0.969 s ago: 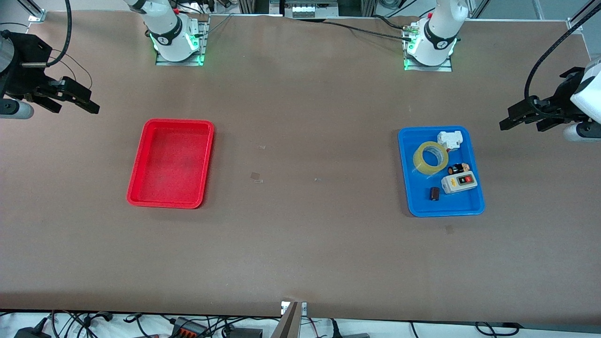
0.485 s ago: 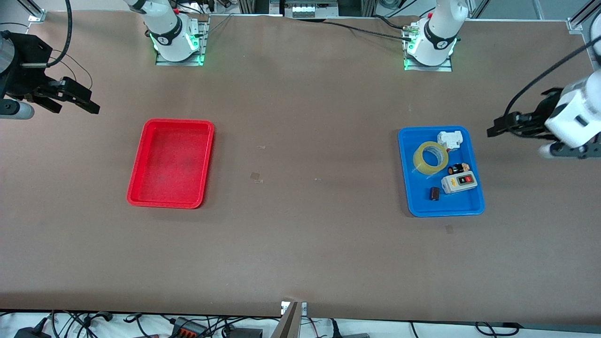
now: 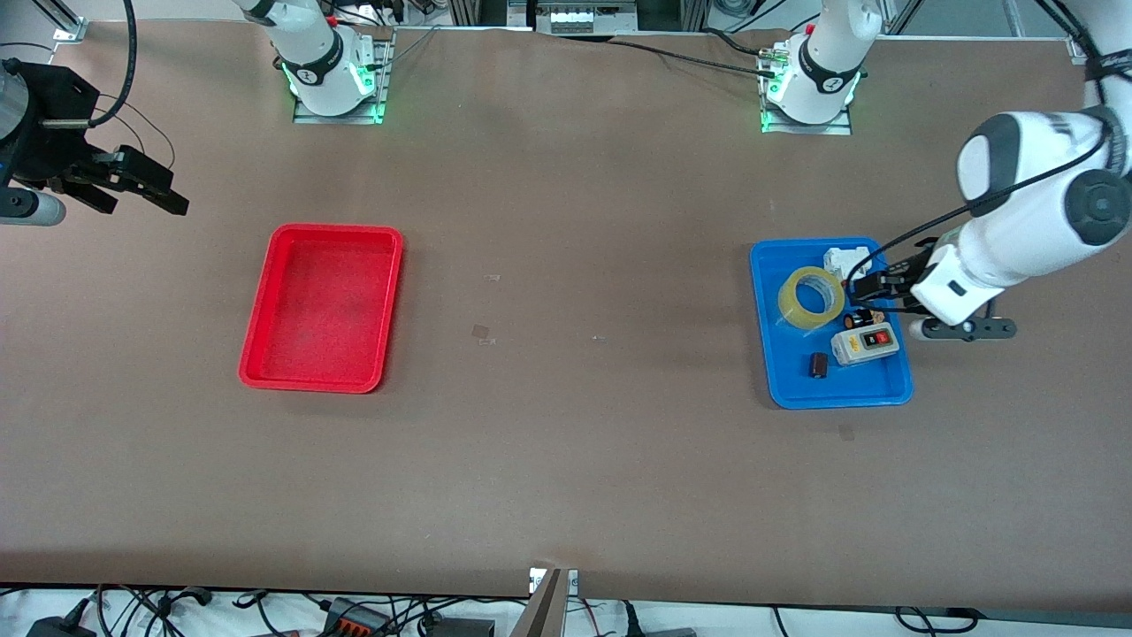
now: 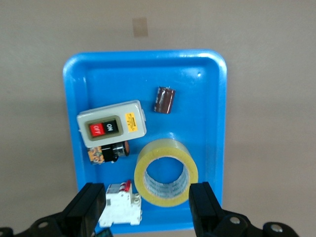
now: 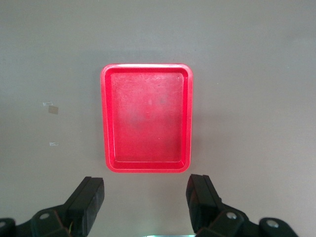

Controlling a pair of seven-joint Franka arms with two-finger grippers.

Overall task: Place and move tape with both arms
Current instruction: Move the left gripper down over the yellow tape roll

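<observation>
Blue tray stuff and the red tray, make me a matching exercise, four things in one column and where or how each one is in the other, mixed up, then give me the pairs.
Things:
1. tape
2. switch box
3. red tray
4. left gripper

Places or states:
A. nothing in it, toward the right arm's end of the table
B. open, over the blue tray, holding nothing
C. lies flat in the blue tray, hole facing up
D. in the blue tray, nearer the front camera than the tape, with red and black buttons

Pairs: 1-C, 2-D, 3-A, 4-B
</observation>
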